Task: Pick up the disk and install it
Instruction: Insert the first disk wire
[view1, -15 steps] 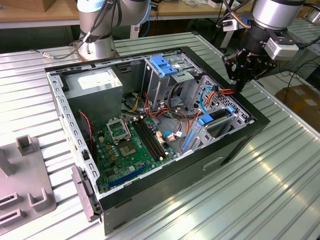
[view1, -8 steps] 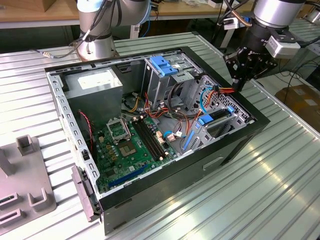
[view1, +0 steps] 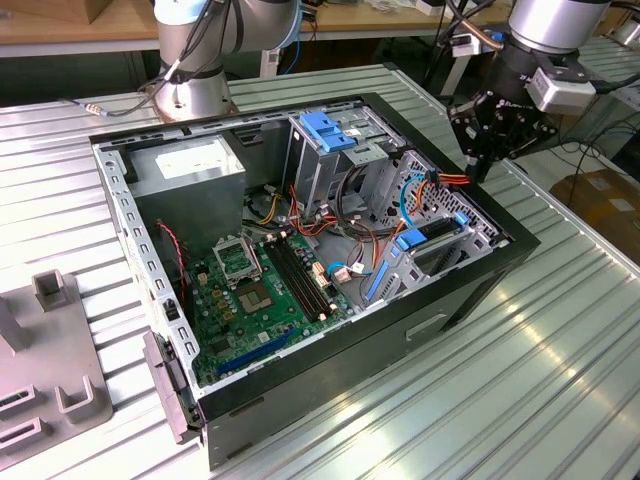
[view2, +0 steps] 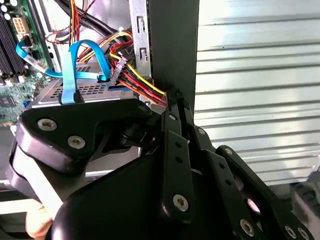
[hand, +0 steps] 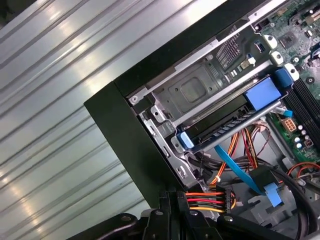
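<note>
Gripper (view1: 478, 165) hovered over computer case (view1: 470, 290) rim at exterior view's right, fingers nearly closed, holding power cables. Disk (hand: 225, 127) sat in blue-railed bay inside case, beside coloured power cables (hand: 210, 197).

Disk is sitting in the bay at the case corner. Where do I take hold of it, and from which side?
Probably by its two blue rail ends, coming straight down through the open side of the case. The disk lies slightly tilted in the metal cage, which covers its other sides. Stay clear of the orange and yellow cables alongside.
</note>
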